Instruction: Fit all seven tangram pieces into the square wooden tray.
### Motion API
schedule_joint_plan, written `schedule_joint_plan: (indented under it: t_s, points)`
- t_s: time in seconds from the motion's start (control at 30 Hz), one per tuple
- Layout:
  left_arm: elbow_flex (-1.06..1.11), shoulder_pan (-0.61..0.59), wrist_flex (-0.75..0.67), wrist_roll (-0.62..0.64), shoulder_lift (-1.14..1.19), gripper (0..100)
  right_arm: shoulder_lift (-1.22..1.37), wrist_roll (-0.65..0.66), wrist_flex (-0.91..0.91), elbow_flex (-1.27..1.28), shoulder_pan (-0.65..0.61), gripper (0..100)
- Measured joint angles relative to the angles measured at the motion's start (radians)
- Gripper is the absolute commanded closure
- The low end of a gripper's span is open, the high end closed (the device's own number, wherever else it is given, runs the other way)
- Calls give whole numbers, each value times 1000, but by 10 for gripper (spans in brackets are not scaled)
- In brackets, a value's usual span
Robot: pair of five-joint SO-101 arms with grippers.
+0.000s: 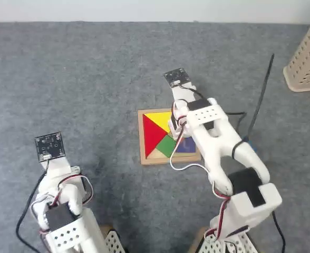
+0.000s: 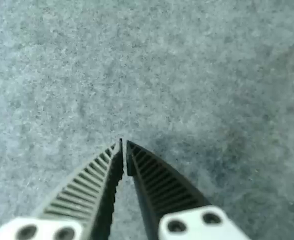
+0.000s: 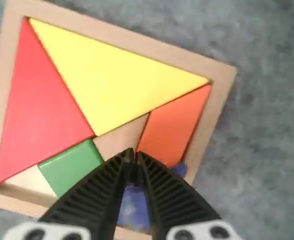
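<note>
**High view.** The square wooden tray (image 1: 141, 139) lay near the middle of the grey carpeted tabletop (image 1: 91, 79). The right arm (image 1: 218, 142) was stretched over the tray's right side, evidently to work on the pieces there. A large red triangle (image 1: 152, 133), a large yellow triangle (image 1: 159, 117) and a small green square (image 1: 166, 146) sat inside the tray. The left arm (image 1: 60, 205) stood well apart at the near left, so open carpet lay to the tray's left and far sides. A perforated beige basket (image 1: 305, 58) stood well away at the far right.

**Left wrist view.** The left gripper (image 2: 123, 145) pointed at bare carpet. Its ribbed fingers were drawn together to a hairline gap, with nothing between them.

**Right wrist view.** The right gripper (image 3: 132, 154) hung over the tray, fingers pressed together. Its tips were above a strip of bare wood between the green square and an orange piece (image 3: 172, 130). A blue piece (image 3: 179, 171) showed beneath the fingers by the rim, and I could not tell whether it was seated. In my judgement, closed tips suited nudging rather than lifting.

The red and yellow triangles lay flush against each other and the rim. Bare wood remained beside the green square. Room for sliding was tight, and a push could ride a piece onto the rim.
</note>
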Motion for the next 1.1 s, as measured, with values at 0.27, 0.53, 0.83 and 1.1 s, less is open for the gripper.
schedule_joint_plan:
  t_s: [0.27, 0.53, 0.83, 1.1]
  points:
    - [0, 0, 0, 0, 0, 987, 5, 3, 2, -5, 5, 992]
    - [0, 2, 0, 0, 0, 987, -269, 3, 98, 95, 69, 992]
    - [0, 0, 0, 0, 0, 987, -420, 52, 322, 157, 374, 920]
    - [0, 2, 0, 0, 0, 987, -333, 164, 423, 97, 597, 893]
